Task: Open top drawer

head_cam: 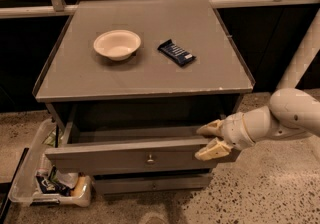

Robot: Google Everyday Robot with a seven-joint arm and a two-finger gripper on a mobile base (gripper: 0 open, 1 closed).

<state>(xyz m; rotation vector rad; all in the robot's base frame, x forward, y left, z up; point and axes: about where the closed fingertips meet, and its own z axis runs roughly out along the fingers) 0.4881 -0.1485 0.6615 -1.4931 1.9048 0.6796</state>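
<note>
The top drawer point(100, 155) of the grey cabinet is pulled out towards me, its grey front with a small round metal knob point(150, 158) in the middle. Its shallow grey box shows behind the front, dark inside. My gripper point(210, 139) comes in from the right on a white arm point(280, 118). Its cream fingers straddle the right end of the drawer front, one finger point(212, 128) behind it and one finger point(213, 150) in front.
A white bowl point(117, 44) and a dark blue snack packet point(176, 52) lie on the cabinet top point(145, 73). A narrower drawer front point(150, 184) shows below. A clear bin of clutter point(47, 188) stands on the floor at the left.
</note>
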